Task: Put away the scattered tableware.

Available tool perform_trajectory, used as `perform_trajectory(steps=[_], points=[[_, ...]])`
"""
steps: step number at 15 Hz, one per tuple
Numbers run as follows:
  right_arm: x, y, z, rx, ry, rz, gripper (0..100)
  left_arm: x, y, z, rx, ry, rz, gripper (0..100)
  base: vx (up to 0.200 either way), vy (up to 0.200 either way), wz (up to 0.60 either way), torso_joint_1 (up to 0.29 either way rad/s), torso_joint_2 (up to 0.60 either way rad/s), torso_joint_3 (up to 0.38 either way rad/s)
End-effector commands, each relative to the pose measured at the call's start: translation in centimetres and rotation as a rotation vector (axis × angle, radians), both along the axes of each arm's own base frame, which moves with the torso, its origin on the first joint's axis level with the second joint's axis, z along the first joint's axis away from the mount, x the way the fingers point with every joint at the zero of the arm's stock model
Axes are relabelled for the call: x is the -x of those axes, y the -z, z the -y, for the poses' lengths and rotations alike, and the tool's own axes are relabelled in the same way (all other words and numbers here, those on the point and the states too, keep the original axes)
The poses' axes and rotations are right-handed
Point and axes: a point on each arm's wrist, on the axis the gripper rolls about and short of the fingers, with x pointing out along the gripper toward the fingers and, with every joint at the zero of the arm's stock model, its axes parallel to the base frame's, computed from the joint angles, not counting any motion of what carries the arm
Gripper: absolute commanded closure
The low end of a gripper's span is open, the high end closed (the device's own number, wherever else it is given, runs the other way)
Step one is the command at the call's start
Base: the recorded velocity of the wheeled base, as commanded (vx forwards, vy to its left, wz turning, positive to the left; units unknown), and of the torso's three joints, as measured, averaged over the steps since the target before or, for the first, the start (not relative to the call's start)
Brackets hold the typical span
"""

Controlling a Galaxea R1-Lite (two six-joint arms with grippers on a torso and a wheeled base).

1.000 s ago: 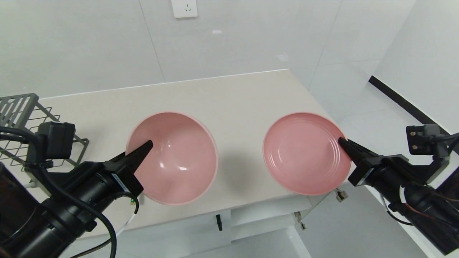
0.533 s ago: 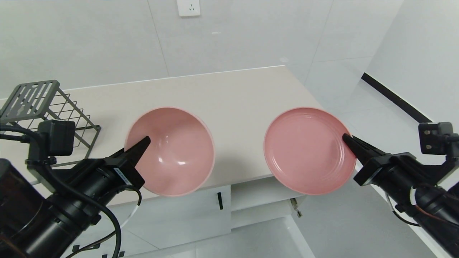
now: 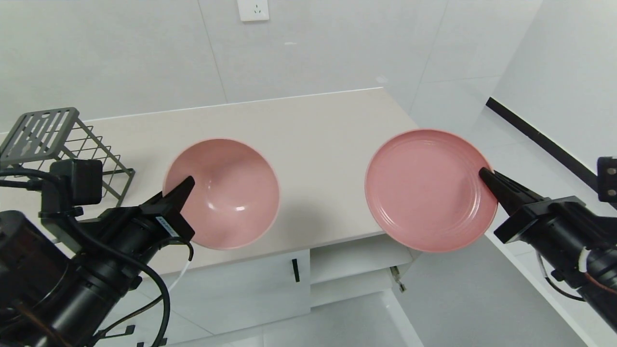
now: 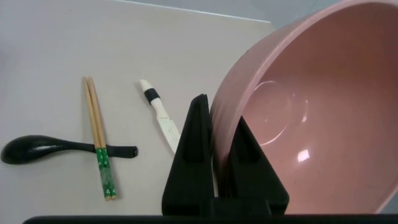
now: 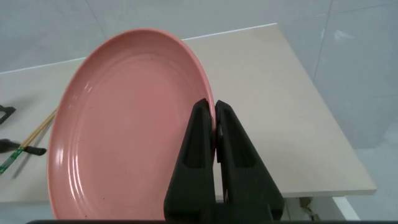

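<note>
Pink bowl [image 3: 226,193] held by rim, ridged pink plate [image 3: 424,188] likewise, chopsticks [image 4: 98,140] across black spoon [image 4: 31,149]

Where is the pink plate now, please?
In the head view the pink plate is on the right, its rim clamped in the right gripper, held over the right end of the counter, right of the pink bowl.

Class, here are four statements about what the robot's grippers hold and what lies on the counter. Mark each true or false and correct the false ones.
1. The left gripper is shut on the bowl's rim. True.
2. The right gripper holds a cup. False: it is shut on the plate's rim.
3. The chopsticks lie across the spoon's handle. True.
4. The rack stands at the counter's right end. False: it stands at the robot's left.
</note>
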Motion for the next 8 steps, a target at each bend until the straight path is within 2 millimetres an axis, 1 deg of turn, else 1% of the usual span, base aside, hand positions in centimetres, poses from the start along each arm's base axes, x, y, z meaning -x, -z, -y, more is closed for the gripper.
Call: perform_trajectory(steps=[1,4,8], points=[[0.29,-0.41,0.17,-0.008,0.001,0.019,100,-0.28,0.54,0.14,-0.017,-0.005,-0.02,100,-0.2,0.0,0.0,0.007,0.0,0.002],[0.28,-0.35,0.17,-0.007,0.001,0.017,100,-0.05,0.81,0.21,-0.03,0.004,-0.027,100,-0.2,0.0,0.0,0.01,0.0,-0.001],[0.39,-0.25,0.09,-0.003,-0.005,0.013,100,0.07,0.46,0.16,-0.009,0.007,0.005,100,0.0,0.0,0.0,0.0,0.0,0.0]])
